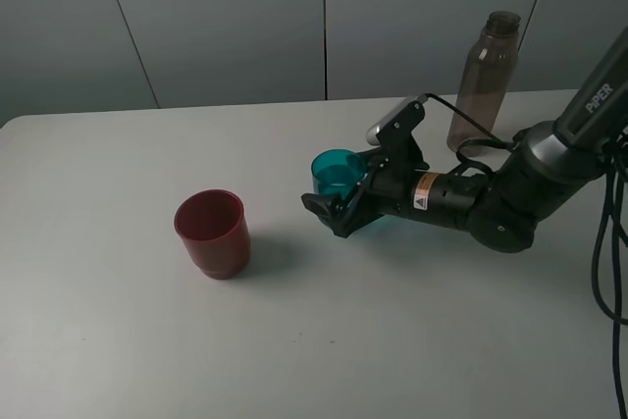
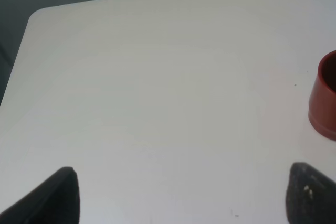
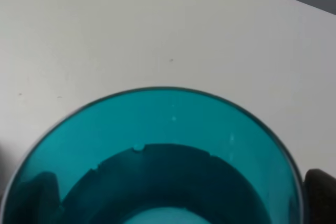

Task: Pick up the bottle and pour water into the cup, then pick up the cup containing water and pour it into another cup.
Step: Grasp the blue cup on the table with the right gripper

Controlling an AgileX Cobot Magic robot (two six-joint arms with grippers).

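The teal cup [image 1: 336, 172] stands upright near the table's middle. My right gripper [image 1: 339, 191] lies low on its side around it, jaws wide open, one finger on each side of the cup. In the right wrist view the cup [image 3: 157, 145] fills the frame, with a dark fingertip [image 3: 321, 195] just outside its wall. The red cup [image 1: 211, 233] stands upright to the left, apart from both grippers. The smoky bottle [image 1: 483, 76] stands upright at the back right, behind the right arm. My left gripper [image 2: 181, 198] is open over bare table, the red cup [image 2: 326, 98] off to one side.
The white table [image 1: 118, 340] has a rounded far-left corner [image 2: 37, 17] and meets a grey wall at the back. The right arm's cable [image 1: 603, 262] hangs at the right edge.
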